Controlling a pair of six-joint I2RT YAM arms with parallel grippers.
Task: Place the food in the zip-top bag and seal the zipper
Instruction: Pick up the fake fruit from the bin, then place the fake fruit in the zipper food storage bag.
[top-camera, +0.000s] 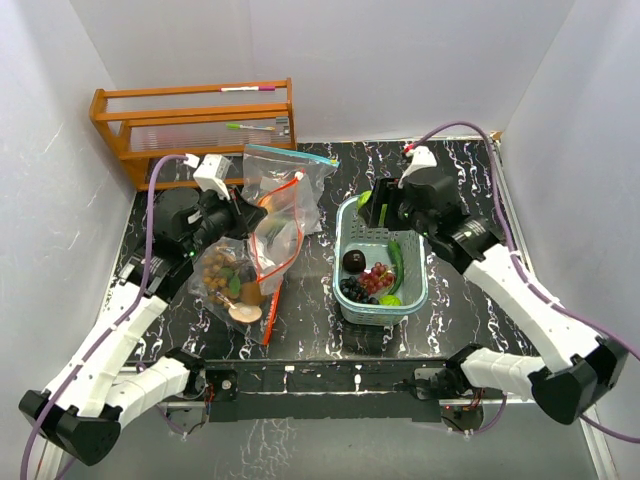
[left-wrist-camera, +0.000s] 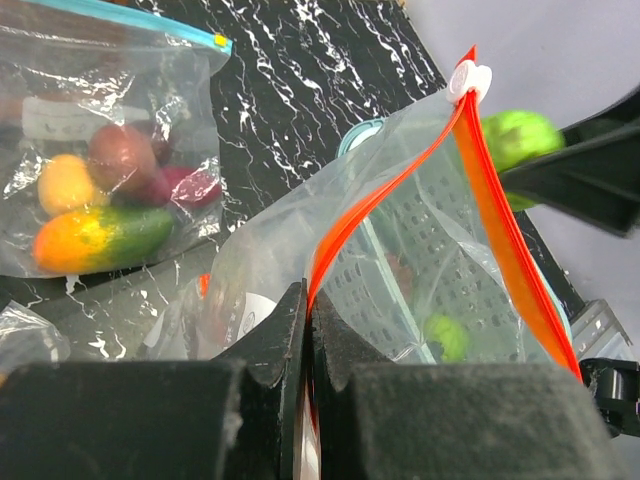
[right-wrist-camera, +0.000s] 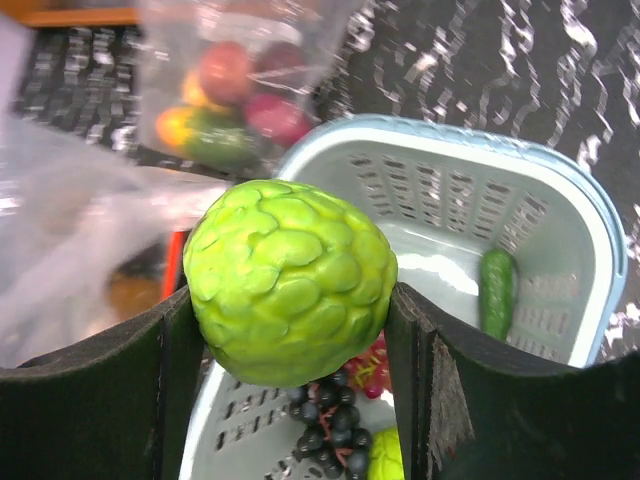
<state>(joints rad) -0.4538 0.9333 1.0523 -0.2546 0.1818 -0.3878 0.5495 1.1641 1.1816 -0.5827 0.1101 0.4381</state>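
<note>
My left gripper (top-camera: 243, 213) is shut on the orange zipper edge of a clear zip-top bag (top-camera: 278, 228) and holds its mouth up and open; in the left wrist view the jaws (left-wrist-camera: 307, 300) pinch the strip, with the white slider (left-wrist-camera: 470, 78) at its far end. My right gripper (top-camera: 372, 205) is shut on a bumpy green toy fruit (right-wrist-camera: 290, 295) above the teal basket's (top-camera: 412, 290) far-left rim, close to the bag's mouth. In the basket lie dark grapes (right-wrist-camera: 330, 440), red grapes (top-camera: 378, 278), a dark red fruit (top-camera: 353, 262) and a green vegetable (right-wrist-camera: 497, 290).
A second bag with a blue zipper (top-camera: 293, 172), holding several toy fruits (left-wrist-camera: 95, 215), stands behind the open bag. A bag of brown nuts (top-camera: 228, 280) lies at the front left. A wooden rack (top-camera: 195, 120) stands at the back left. White walls close in on three sides.
</note>
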